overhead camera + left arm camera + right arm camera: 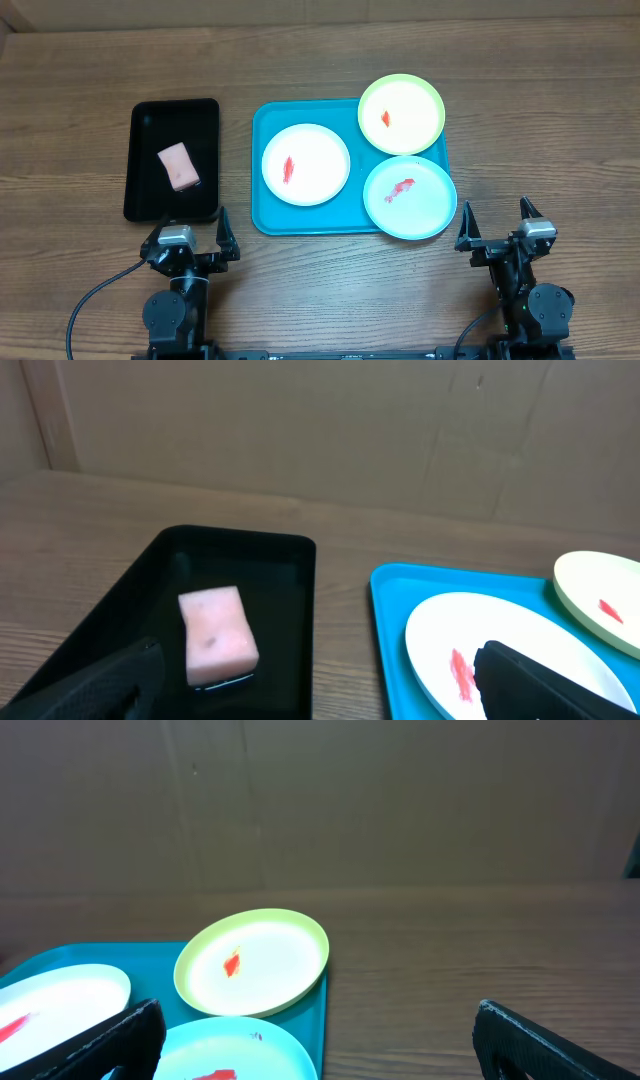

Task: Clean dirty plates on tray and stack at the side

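The turquoise tray (262, 215) lies mid-table and holds three plates, each with a red smear: white (318, 165) at left, yellow-green (415, 100) at the back right, light blue (430, 200) at the front right. My left gripper (190, 236) is open and empty near the front edge, in front of the black tray. My right gripper (497, 226) is open and empty to the right of the tray's front corner. The left wrist view shows the white plate (520, 640) and the tray (385, 620). The right wrist view shows the yellow-green plate (270, 955) and the light blue plate (250, 1045).
A smaller black tray (145, 190) stands left of the turquoise one, with a pink sponge (179, 165) in it; the sponge also shows in the left wrist view (215, 635). Bare wooden table lies right of the tray. A cardboard wall stands behind the table.
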